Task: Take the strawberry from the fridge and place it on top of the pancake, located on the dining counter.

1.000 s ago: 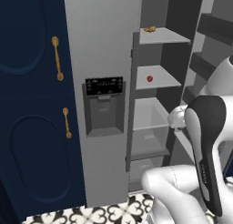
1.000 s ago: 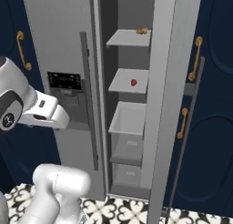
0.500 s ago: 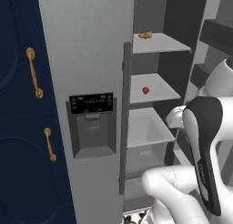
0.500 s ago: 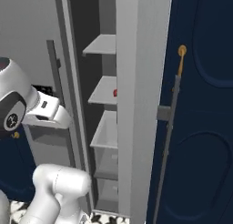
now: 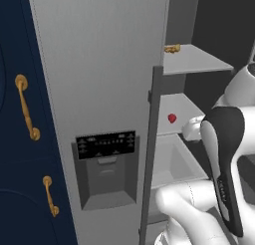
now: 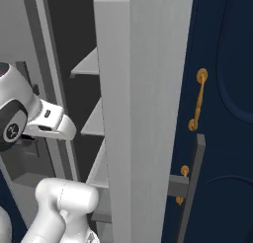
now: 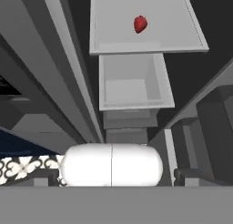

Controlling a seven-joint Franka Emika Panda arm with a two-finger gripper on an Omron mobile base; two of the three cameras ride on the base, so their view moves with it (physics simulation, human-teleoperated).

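The fridge [image 5: 99, 79] stands with its right compartment open, and its grey left door with the black dispenser recess [image 5: 106, 167] is near the camera in the left base view. Inside the open part, the strawberry [image 5: 172, 118] lies on a pale middle shelf [image 5: 182, 107], apart from the shelf's edges and touching nothing else. One shelf higher, a small golden-brown food item [image 5: 172, 49] sits near the back edge of the upper shelf [image 5: 196, 62]. Below the strawberry's shelf there is a pale open drawer [image 5: 172, 162]. In the hand view the strawberry [image 7: 140, 23] is seen at the top of the picture on the same flat shelf [image 7: 145, 41], with the drawer [image 7: 134, 84] just under it. The gripper's finger tips can be made out clearly there, and the pincer stands closed, with nothing between its jaws, and it is well apart from the berry. The white arm [image 5: 219, 159] with its dark joint is in front of the open compartment, at the lower right of the left base view. In the right base view the edge of the open fridge door [image 6: 143, 113] is very close, the arm [image 6: 29, 118] is at the left, and a navy cabinet [image 6: 222, 89] with gold handles [image 6: 197, 101] is at the right. Navy cabinets with gold handles [image 5: 27, 114] are also to the left of the fridge.
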